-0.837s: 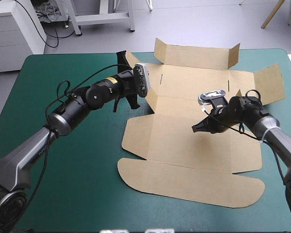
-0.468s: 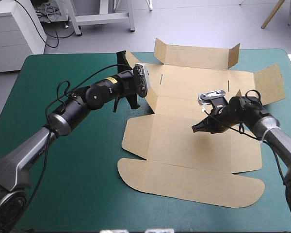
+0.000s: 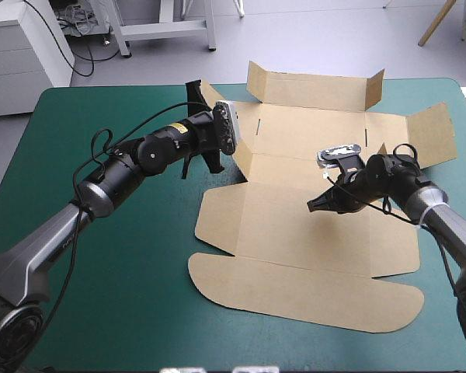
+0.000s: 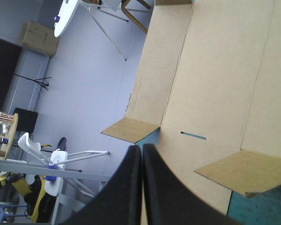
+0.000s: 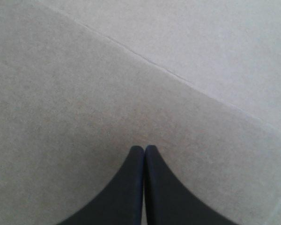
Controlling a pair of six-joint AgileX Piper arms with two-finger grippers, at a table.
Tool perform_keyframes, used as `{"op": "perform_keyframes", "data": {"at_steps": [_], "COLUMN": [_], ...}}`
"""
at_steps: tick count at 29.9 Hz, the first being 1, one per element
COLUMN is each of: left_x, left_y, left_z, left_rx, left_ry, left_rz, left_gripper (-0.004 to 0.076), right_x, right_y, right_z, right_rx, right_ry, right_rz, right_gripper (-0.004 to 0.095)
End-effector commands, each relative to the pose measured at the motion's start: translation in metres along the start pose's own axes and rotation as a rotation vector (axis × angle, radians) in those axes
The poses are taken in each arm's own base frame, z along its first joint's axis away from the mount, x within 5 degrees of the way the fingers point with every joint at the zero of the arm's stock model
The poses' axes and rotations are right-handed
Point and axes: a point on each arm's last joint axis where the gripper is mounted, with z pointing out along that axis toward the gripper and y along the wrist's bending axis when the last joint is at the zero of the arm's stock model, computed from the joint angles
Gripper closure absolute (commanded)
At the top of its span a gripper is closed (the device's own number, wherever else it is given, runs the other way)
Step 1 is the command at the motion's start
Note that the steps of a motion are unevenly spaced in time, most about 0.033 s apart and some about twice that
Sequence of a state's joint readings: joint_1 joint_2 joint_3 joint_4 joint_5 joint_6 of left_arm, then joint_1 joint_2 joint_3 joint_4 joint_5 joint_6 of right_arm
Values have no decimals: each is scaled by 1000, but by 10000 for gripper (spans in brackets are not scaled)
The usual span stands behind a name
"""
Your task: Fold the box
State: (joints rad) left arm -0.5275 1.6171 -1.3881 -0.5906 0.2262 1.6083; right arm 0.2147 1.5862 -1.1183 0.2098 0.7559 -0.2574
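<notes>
Fingers of the left gripper (image 4: 141, 146) are pressed together into one point with nothing clamped between them, at the left far corner of the box (image 3: 295, 256), just short of a small raised flap (image 4: 131, 129) and a narrow slot (image 4: 193, 136). The box lies opened out, mostly flat, on the right half of the teal-green table (image 3: 101, 295), its far flaps tilted up. The right gripper (image 3: 311, 207) is likewise clenched to a point, tips down over the middle panel beside a crease (image 5: 178, 77).

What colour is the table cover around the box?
The cover is plain teal-green; clearest in the high view.
</notes>
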Motion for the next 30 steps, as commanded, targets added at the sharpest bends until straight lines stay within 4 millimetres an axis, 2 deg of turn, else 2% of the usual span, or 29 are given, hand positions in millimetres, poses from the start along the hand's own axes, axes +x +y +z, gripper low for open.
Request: {"op": "perform_keyframes", "data": {"at_steps": [1,3,6,10,14,17,22,26,30], "left_x": [-17,-17,-17,-17,-17,-17,-17,-17,-17], "left_y": [24,24,24,27,29,29,29,29,29], "left_z": [-19,-19,-19,-20,-20,-20,-20,-20,-20], "left_rx": [-125,-125,-125,-159,-180,-180,-182,-184,-183], "left_ry": [-50,-50,-51,-50,-50,-50,-51,-52,-59], "left_rz": [-25,-25,-29,-29,-37,-37,-40,-46,-82], "left_gripper": [734,734,734,734,734,734,734,734,734], "right_x": [-12,-14,-21,-28,-26,-21,-6,6,16], "right_y": [2,2,4,7,9,8,2,-5,-9], "right_z": [-18,-20,-37,-73,-113,-144,-182,-201,-205], "right_rx": [11,8,11,41,95,150,282,394,453], "right_ry": [-96,-108,-167,-274,-378,-454,-550,-570,-510], "right_rz": [-10,-6,-12,-44,-37,4,82,131,168], "right_gripper": [927,927,927,927,927,927,927,927,927]}}
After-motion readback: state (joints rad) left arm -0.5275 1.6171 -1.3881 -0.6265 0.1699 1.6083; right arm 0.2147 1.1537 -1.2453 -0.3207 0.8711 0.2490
